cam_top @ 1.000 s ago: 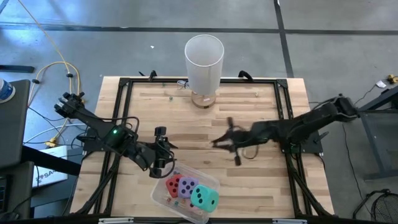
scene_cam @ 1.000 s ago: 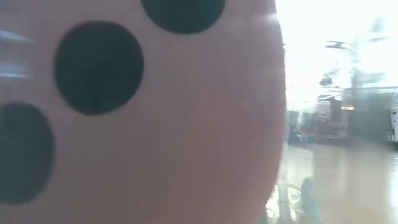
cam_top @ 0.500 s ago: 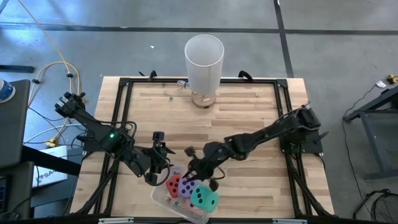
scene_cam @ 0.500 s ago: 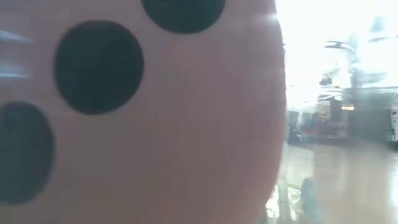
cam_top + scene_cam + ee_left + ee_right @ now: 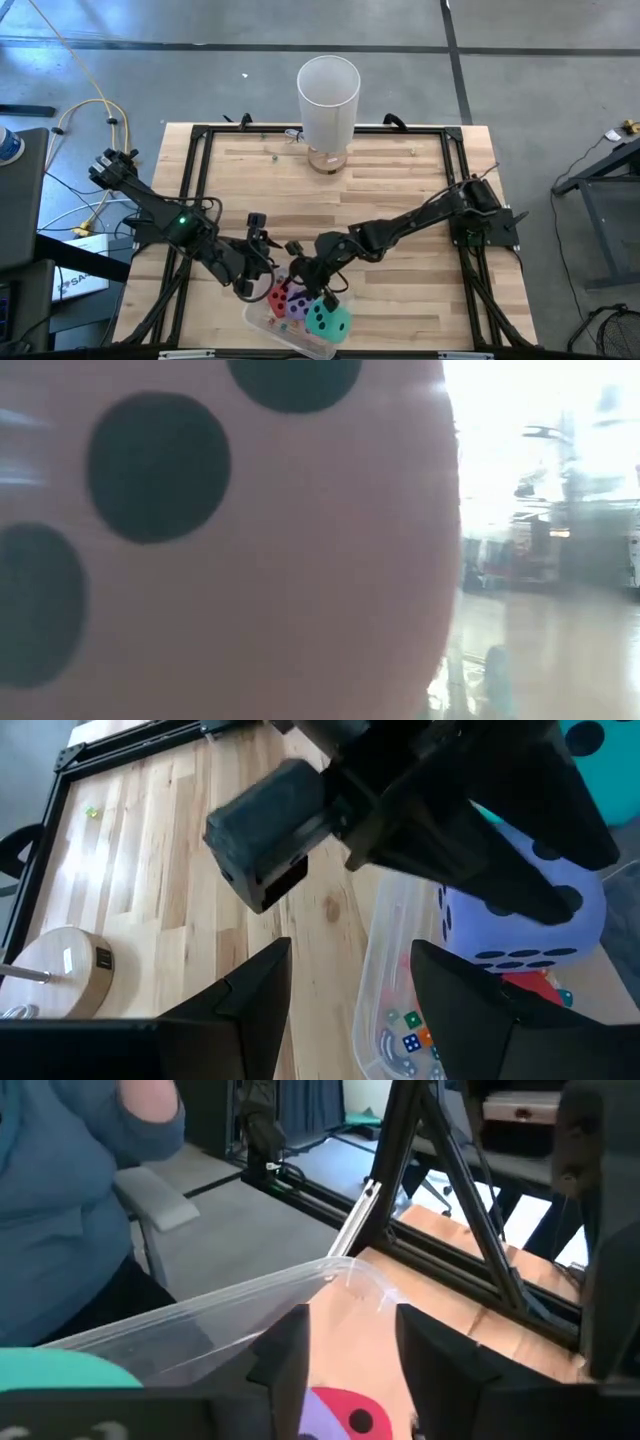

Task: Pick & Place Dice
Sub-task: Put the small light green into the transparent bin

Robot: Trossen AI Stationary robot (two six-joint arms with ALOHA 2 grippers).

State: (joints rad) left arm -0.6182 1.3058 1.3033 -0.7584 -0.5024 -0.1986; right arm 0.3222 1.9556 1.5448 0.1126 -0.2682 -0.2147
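My right gripper (image 5: 318, 290) has swung from mid-table to the clear tray (image 5: 262, 318), fingers now parted and empty above the dice (image 5: 328, 318) inside, so a small die seems just released.

Counted on the table: two arms, left arm (image 5: 170, 222) and right arm (image 5: 420, 218). One clear tray (image 5: 262, 318). Large dice visible from above: three, being one red die (image 5: 279, 296), one purple die (image 5: 297, 306) and one teal die (image 5: 327, 319). One pink die (image 5: 220, 540) fills the low view. One white cylinder (image 5: 328, 98). Small dice (image 5: 405, 1035) in the tray: several, number not determinable. One person (image 5: 70, 1190) beyond the table.
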